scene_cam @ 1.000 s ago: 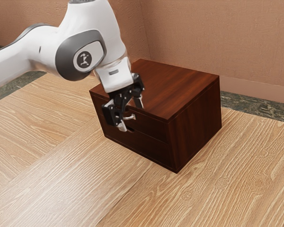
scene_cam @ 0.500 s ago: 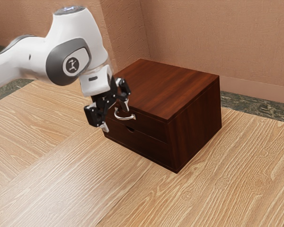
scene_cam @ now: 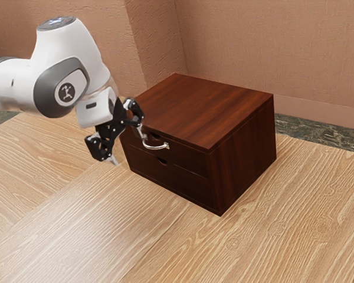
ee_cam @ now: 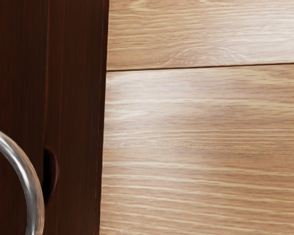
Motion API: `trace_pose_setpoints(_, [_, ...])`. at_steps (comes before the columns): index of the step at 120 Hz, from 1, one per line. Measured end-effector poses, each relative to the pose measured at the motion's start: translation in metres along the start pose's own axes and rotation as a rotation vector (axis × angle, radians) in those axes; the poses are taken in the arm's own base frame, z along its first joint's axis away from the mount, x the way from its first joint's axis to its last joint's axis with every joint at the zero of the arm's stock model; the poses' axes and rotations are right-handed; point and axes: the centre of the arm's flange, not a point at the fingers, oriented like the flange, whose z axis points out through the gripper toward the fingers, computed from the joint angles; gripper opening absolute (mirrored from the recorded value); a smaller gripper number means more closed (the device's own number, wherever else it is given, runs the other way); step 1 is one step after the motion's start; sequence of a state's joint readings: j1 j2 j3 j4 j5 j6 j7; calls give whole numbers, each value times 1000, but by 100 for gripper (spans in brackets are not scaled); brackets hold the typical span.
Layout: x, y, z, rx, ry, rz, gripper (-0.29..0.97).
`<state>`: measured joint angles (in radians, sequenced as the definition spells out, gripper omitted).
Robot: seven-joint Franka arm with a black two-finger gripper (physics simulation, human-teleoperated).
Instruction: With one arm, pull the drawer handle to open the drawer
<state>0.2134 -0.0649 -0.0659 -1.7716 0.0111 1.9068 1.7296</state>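
Note:
A dark wooden cabinet (scene_cam: 206,112) with two drawers stands on the table. The upper drawer front (scene_cam: 183,154) carries a curved metal handle (scene_cam: 155,143) and, as far as it shows, looks flush with the cabinet. My black gripper (scene_cam: 127,143) is open at the cabinet's front corner, on the exterior view's left of the handle. Its upper fingertip is close to the handle's near end, and nothing is clamped between the fingers. In the wrist view the metal handle (ee_cam: 20,169) arcs over the dark drawer front (ee_cam: 73,98), next to a small notch (ee_cam: 49,174).
The light wooden tabletop (scene_cam: 165,236) spreads wide in front of and beside the cabinet. Brown walls (scene_cam: 271,41) stand behind it, with a strip of dark stone floor (scene_cam: 318,131) at their foot. My white arm (scene_cam: 53,82) reaches in from the exterior view's left.
My hand has moved back toward the exterior view's left, from over the handle to beside the cabinet's front corner. The handle now shows free of the fingers. The cabinet has stayed put.

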Motion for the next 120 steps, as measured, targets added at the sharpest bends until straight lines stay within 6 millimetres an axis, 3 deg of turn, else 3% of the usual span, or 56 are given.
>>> trace_pose_setpoints(54, [0,-3,20,73,19,31,68])
trace_pose_setpoints(84, [-6,-5,24,112,16,31,54])
trace_pose_setpoints(120, [-12,-6,32,139,2,36,47])
